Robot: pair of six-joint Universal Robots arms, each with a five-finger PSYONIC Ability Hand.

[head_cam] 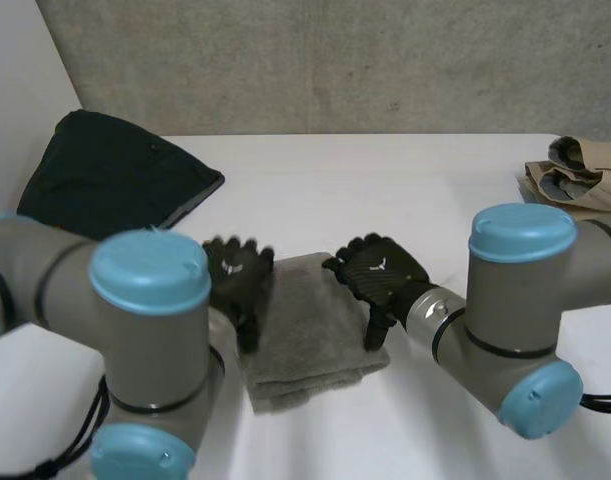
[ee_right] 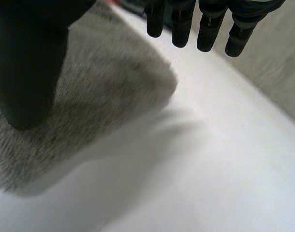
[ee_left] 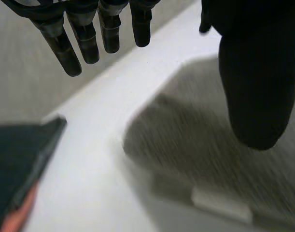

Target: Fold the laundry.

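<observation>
Two grey arms [head_cam: 150,340] reach in from the near side. At the left edge of the grey towel [head_cam: 315,330] sits the left robot hand [head_cam: 237,278], and at its right edge the right robot hand [head_cam: 378,275]. Both have straight fingers and thumbs apart, holding nothing. It lies folded in the middle of the counter [head_cam: 405,190]. For a neat next fold, I think both should pinch their edges evenly and lift together, so the corners meet.

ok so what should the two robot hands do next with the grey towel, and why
Probably lift both clear: the grey towel already lies folded, and the left robot hand and right robot hand sit open at its far corners, gripping nothing. The tan cloth could come next.
</observation>
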